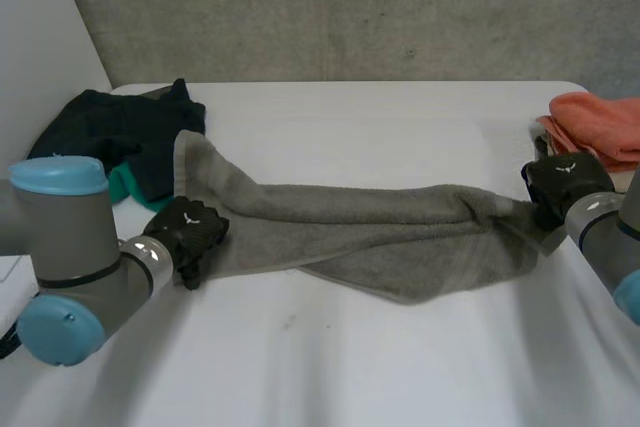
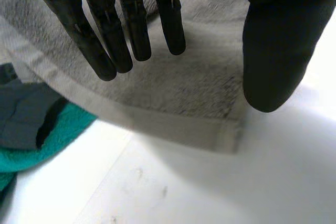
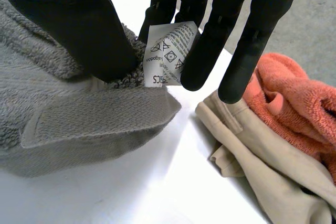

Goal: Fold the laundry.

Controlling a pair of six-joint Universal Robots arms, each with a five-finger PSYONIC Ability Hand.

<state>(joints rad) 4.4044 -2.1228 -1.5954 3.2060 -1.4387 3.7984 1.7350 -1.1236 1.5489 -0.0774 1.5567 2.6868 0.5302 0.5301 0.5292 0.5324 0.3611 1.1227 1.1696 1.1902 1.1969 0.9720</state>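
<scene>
1. White surface below a grey concrete wall: that is my workplace. The grey towel lies across the middle of it, drawn out in a long band between my two arms.
2. My right hand grips the towel's right end. Thumb and fingers pinch the corner that carries the care label.
3. My left hand is at the towel's other end. Its fingers are straight and its thumb is held well apart over the hemmed corner, which lies flat on the surface (nothing is pinched there, as far as my wrist view tells me).
4. Done so far, by my reckoning: very little. The towel is pulled lengthwise, but it is bunched and rolled along its middle, and I see no clean fold in it.
5. Left for this towel: take hold of the left corner, spread the cloth flat, then fold it over.
6. Left beyond that: the dark garments and a teal cloth lie in a loose heap just past my left hand, not yet folded.
7. An orange cloth sits on a beige cloth just beside my right hand. I take these for finished pieces (though how neatly they are folded I cannot tell).
</scene>
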